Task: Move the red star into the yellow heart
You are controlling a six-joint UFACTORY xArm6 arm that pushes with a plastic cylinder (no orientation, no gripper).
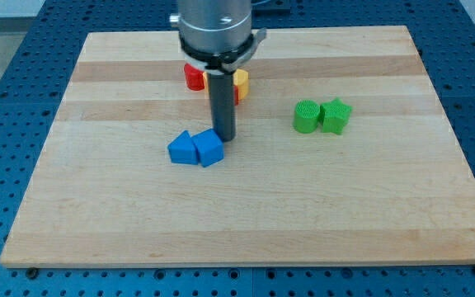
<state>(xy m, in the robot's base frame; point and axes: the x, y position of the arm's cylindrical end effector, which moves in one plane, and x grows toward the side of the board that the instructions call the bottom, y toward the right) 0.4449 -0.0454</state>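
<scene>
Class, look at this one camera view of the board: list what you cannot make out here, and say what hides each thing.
1. Red block: the rod covers its left part, so its shape cannot be told.
2. Yellow block: a good-sized piece shows right of the rod, a sliver left of it; shape unclear.
3. Whether those two touch: hidden behind the rod.
4. My tip: whether it touches the blue blocks cannot be settled.

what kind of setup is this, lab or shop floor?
Likely a robotics lab bench: a wooden board lies on a blue perforated table, with small coloured blocks such as the green star and two blue blocks. My tip rests beside the blue pair.
</scene>
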